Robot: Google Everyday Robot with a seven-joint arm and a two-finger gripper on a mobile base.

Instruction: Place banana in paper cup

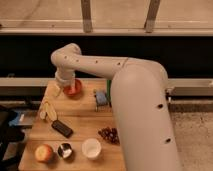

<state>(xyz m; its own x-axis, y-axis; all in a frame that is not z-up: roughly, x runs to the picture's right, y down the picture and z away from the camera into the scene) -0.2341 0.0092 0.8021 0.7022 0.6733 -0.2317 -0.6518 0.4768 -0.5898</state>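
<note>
Wooden counter point(80, 117) fills the lower left of the camera view, with a dark window wall behind it. White arm point(95, 64) reaches in from the right, bends at the far left and drops to the back left corner of the counter. Gripper point(61, 90) hangs there, just beside the left rim of a red bowl point(74, 89); fingers spread, nothing pinched.

Banana point(48, 111) lies on the counter's left side, nearer the camera than the gripper and apart from it, peel strips splayed. Black flat object point(62, 128) sits just in front of the banana. Paper cup point(91, 148) stands upright at the front edge, well apart from the banana, between a metal cup point(64, 150) on its left and grapes point(108, 133) to its right. Apple point(43, 152) is at the front left corner beside the metal cup. Blue object point(101, 97) sits mid-counter against the arm's bulk.
</note>
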